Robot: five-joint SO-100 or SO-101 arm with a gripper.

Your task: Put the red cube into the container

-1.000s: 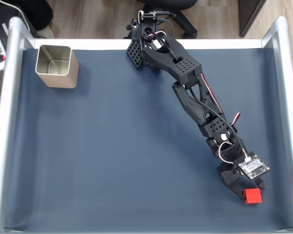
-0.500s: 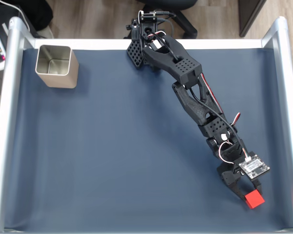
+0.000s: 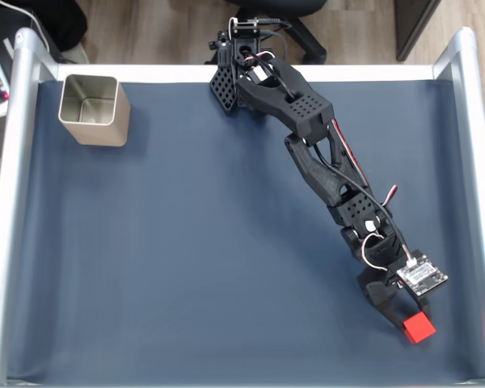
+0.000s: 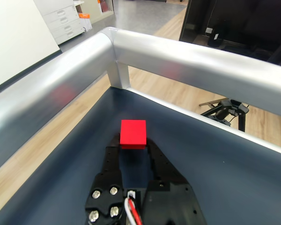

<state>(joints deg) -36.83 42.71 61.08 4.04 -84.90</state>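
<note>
You have the red cube [image 3: 419,327] pinched at the tips of the gripper [image 3: 410,321], far out in the lower right corner of the blue mat [image 3: 186,267] in the fixed view. The wrist view shows the cube [image 4: 133,133] sitting between the two fingertips, jaws closed on it, with the silver rail [image 4: 187,56] of the table frame just ahead. Whether it's lifted off the mat or still resting on it, you can't tell from these views. So the grasp looks done; the carry and drop are all left. The container [image 3: 93,109] stands empty in the upper left corner, well apart from the cube, diagonally across the mat. You need to lift, swing across, and release over the tin's opening.
</note>
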